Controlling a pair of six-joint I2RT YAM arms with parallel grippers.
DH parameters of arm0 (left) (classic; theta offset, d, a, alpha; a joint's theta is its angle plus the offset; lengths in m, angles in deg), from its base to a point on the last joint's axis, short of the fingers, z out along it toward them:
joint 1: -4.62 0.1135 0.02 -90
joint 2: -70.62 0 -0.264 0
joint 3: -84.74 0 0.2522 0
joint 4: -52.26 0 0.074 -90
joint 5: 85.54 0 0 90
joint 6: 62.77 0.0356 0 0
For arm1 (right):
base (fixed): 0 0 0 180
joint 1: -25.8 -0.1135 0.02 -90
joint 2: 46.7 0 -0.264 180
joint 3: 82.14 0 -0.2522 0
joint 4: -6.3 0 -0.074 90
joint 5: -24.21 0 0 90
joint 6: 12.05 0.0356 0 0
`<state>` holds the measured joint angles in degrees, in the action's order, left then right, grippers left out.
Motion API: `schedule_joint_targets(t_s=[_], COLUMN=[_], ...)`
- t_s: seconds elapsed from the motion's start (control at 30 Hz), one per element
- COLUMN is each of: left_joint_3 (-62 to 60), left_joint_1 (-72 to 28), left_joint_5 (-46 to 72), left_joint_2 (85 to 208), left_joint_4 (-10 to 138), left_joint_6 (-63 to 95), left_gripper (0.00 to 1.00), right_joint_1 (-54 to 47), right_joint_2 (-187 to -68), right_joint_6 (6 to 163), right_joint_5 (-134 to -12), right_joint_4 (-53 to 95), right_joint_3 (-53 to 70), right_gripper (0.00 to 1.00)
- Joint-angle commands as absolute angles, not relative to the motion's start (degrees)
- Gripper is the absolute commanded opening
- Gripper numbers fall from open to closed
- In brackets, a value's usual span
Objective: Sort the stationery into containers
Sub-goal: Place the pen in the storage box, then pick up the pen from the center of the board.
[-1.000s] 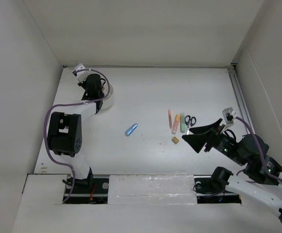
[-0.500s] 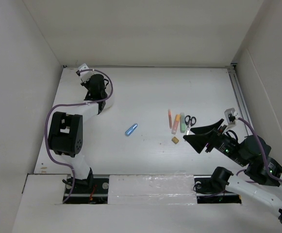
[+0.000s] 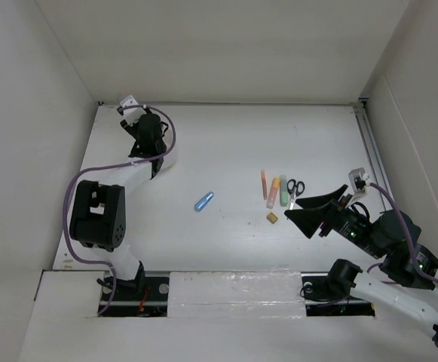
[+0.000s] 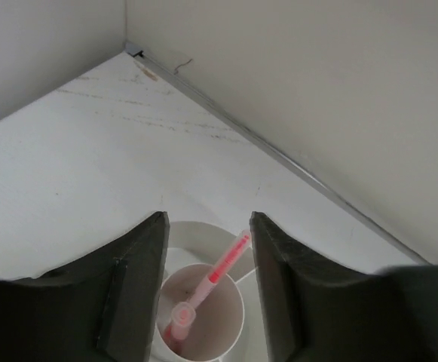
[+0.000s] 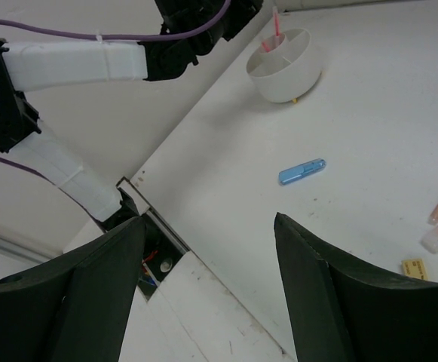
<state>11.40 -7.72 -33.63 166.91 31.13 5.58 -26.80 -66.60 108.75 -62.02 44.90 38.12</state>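
Two white-and-black arms trailing purple cables

The left arm (image 3: pixel 96 213) and right arm (image 3: pixel 390 240) join white tubular links to boxy black joint housings, and a purple cable (image 3: pixel 71 188) loops along each. The left fingers (image 4: pixel 132 290) and right fingers (image 5: pixel 98 294) are matte dark grey, broad and tapered.

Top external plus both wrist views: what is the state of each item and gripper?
white cup: upright, two pens inside.
pink pens: standing tilted in the cup.
blue capsule: lying flat, outside the cup.
salmon pen: lying flat, unsorted.
orange highlighter: lying flat, unsorted.
green highlighter: lying flat, unsorted.
scissors: lying flat; blades closed.
eraser: unsorted.
left gripper: open, empty, above the cup.
right gripper: open, empty.
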Motion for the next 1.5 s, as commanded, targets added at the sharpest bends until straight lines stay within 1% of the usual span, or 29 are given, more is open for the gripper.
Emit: schedule_joint_targets(t_s=[0.0,0.03,0.07,0.1,0.17,0.23,0.33,0.37,0.4,0.47,0.5,0.57,0.6,0.63,0.7,0.83,0.97,1.17,1.33,1.47], left_joint_3=[10.59,10.59,10.59,9.81,8.23,3.14,-5.20,-7.32,-9.42,-15.58,-17.60,-24.36,-26.39,-27.97,-31.85,-39.67,-42.32,-40.30,-46.60,-49.17], left_joint_1=[-8.30,-8.30,-8.30,-8.30,-8.83,-9.97,-14.27,-17.24,-19.27,-23.49,-27.77,-31.67,-34.47,-35.45,-37.04,-41.51,-42.93,-44.08,-45.83,-46.45], left_joint_5=[-35.09,-35.09,-35.09,-34.31,-31.77,-31.75,-25.09,-23.42,-19.66,-16.91,-15.34,-14.70,-14.70,-13.05,-12.33,-12.68,-11.98,-11.98,-11.98,-13.38], left_joint_2=[160.98,159.06,158.08,157.11,154.83,154.82,155.69,157.44,158.76,162.10,166.47,171.41,176.22,178.35,181.96,191.35,195.85,196.92,201.22,204.21], left_joint_4=[29.37,29.37,29.37,30.24,34.52,40.85,52.89,55.80,61.92,67.57,72.65,78.39,80.85,84.01,85.96,91.24,95.27,94.77,97.91,100.30], left_joint_6=[5.44,4.73,4.73,4.73,4.73,1.40,-0.09,-0.63,-1.33,-2.56,-2.57,-3.97,-4.67,-5.63,-7.13,-7.84,-10.47,-12.32,-12.32,-13.03], left_gripper=[0.44,0.66,0.75,0.80,1.00,1.00,1.00,1.00,1.00,1.00,1.00,1.00,1.00,1.00,1.00,1.00,1.00,1.00,1.00,0.97], right_joint_1=[-27.29,-27.29,-27.29,-27.29,-27.29,-27.29,-27.29,-27.29,-27.29,-27.29,-27.29,-27.29,-27.29,-27.29,-27.29,-27.29,-27.29,-27.81,-27.81,-27.81], right_joint_2=[-66.12,-66.12,-66.12,-66.12,-66.12,-65.60,-65.59,-65.59,-65.59,-65.59,-66.12,-66.12,-66.12,-66.12,-65.07,-64.54,-64.01,-62.78,-62.25,-61.02], right_joint_6=[107.92,107.92,107.92,107.92,107.92,107.92,108.53,108.53,109.05,109.06,109.06,109.67,110.28,110.29,110.29,112.30,112.84,112.84,112.31,112.31], right_joint_5=[-62.27,-62.27,-62.27,-62.27,-61.66,-59.20,-54.37,-52.88,-51.56,-47.78,-46.64,-43.91,-43.90,-43.90,-43.90,-43.37,-43.37,-43.90,-43.90,-44.43], right_joint_4=[42.30,42.30,42.30,42.30,43.44,44.31,48.61,50.11,53.25,56.35,57.93,61.27,61.89,62.42,62.43,62.43,62.43,62.95,62.95,62.95], right_joint_3=[38.13,38.13,38.13,37.61,37.60,36.38,32.61,31.29,29.97,26.19,24.96,22.67,22.66,22.66,22.66,24.94,26.18,26.70,26.70,27.23], right_gripper=[0.74,0.74,0.74,0.74,0.74,0.76,0.76,0.76,0.77,0.77,0.77,0.80,0.86,0.93,1.00,1.00,1.00,0.98,0.97,0.97])
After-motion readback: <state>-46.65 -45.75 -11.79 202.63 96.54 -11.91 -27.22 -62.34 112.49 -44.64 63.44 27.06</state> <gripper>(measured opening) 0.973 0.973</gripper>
